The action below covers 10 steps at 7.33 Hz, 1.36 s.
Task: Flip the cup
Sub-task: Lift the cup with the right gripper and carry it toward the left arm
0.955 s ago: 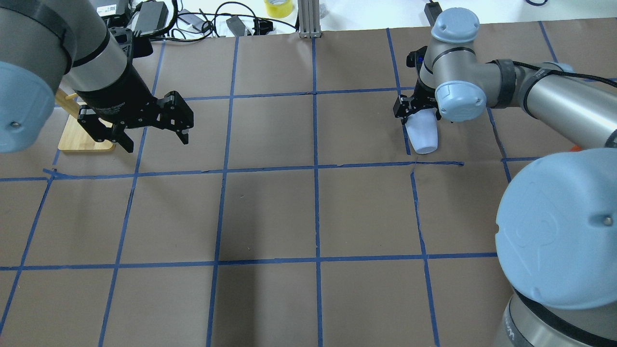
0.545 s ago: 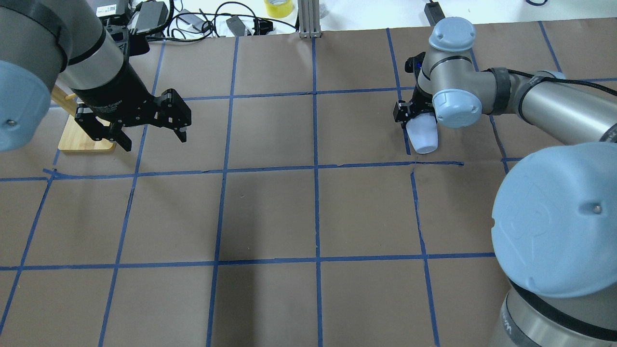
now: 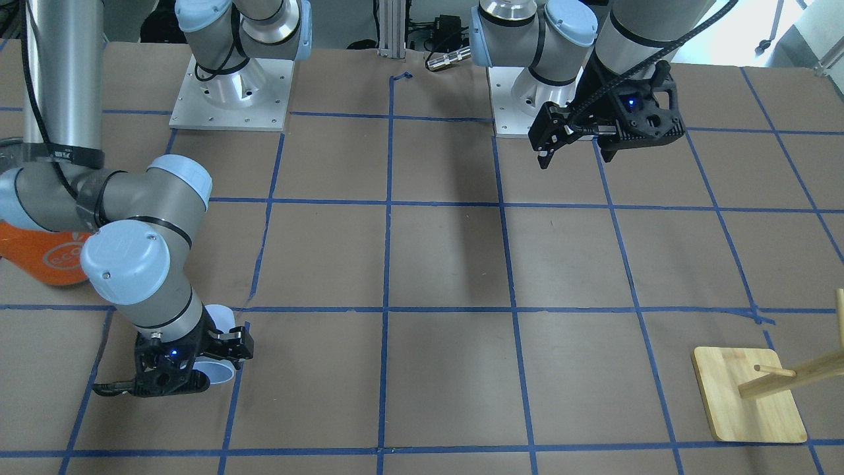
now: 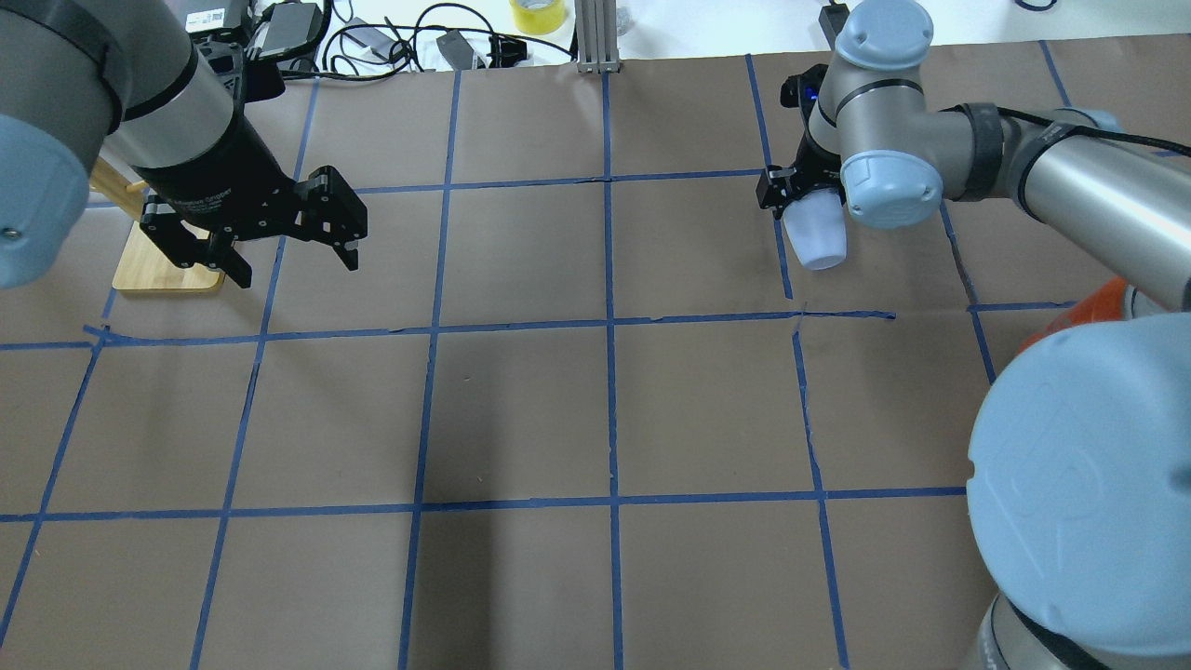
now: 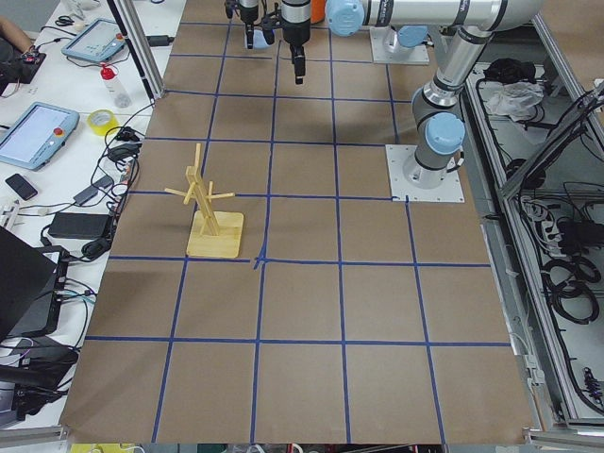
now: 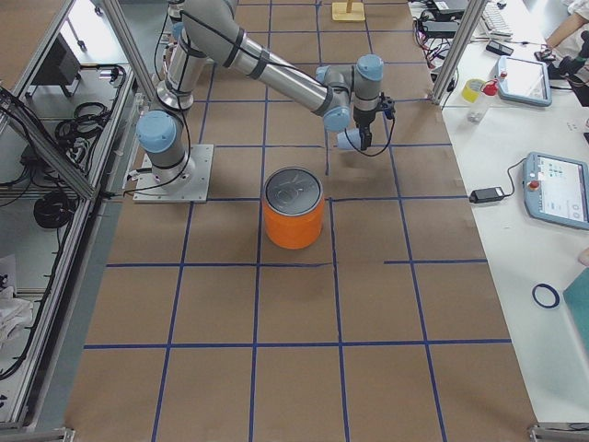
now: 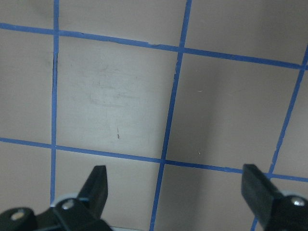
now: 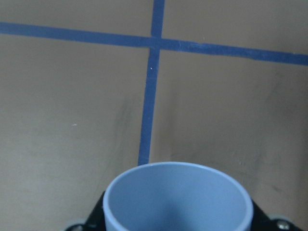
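The pale bluish-white cup (image 4: 816, 240) is held tilted on its side in my right gripper (image 4: 802, 200), which is shut on it near the rim, at the far right of the table. Its base points back toward the robot. Its open mouth points away from the robot in the front-facing view (image 3: 219, 374). The right wrist view looks into its light blue inside (image 8: 178, 199). It also shows in the exterior right view (image 6: 347, 140). My left gripper (image 4: 293, 261) hangs open and empty over the far left; its fingers (image 7: 96, 183) stand wide apart over bare paper.
A large orange can (image 6: 294, 210) with a silver lid stands on the robot's right, nearer the robot than the cup, and shows in the front-facing view (image 3: 46, 260). A wooden peg stand (image 4: 167, 272) sits behind my left gripper. Cables and a tape roll (image 4: 537, 14) lie beyond the far edge.
My right gripper has carried the cup a little farther from the robot, and the wrist has turned slightly. My left gripper has barely moved and stays open.
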### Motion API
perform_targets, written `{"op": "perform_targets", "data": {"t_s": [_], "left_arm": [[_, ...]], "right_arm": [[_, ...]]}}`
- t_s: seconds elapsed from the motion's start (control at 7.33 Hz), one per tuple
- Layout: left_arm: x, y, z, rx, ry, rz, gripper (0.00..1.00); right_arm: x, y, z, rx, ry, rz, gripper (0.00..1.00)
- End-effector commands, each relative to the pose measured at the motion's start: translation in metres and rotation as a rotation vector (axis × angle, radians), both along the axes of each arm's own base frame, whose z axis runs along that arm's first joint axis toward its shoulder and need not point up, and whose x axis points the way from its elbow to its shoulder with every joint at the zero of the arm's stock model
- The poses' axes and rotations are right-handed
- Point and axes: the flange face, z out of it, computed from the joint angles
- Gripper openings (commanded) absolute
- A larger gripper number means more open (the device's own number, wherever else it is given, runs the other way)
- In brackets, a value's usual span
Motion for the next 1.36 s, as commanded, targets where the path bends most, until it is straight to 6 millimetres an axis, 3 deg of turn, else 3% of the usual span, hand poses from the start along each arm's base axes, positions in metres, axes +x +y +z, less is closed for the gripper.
{"op": "perform_targets", "data": {"t_s": [0.0,0.14,0.55,0.68,1.23], "left_arm": [[0.000,0.000,0.000,0.002,0.000,0.000,1.00],[0.000,0.001,0.000,0.001,-0.006,-0.001,1.00],[0.002,0.001,0.002,-0.002,-0.009,0.001,1.00],[0.002,0.001,0.002,-0.002,-0.011,0.001,1.00],[0.001,0.002,-0.002,0.004,-0.010,-0.001,1.00]], "right_arm": [[0.087,0.026,0.035,-0.054,-0.035,0.146,0.07],[0.147,0.041,0.037,-0.085,-0.037,0.262,0.04],[0.247,0.079,0.010,-0.135,-0.029,0.457,0.02],[0.270,0.092,0.003,-0.130,-0.028,0.514,0.02],[0.277,0.094,-0.012,-0.165,0.035,0.896,0.02]]}}
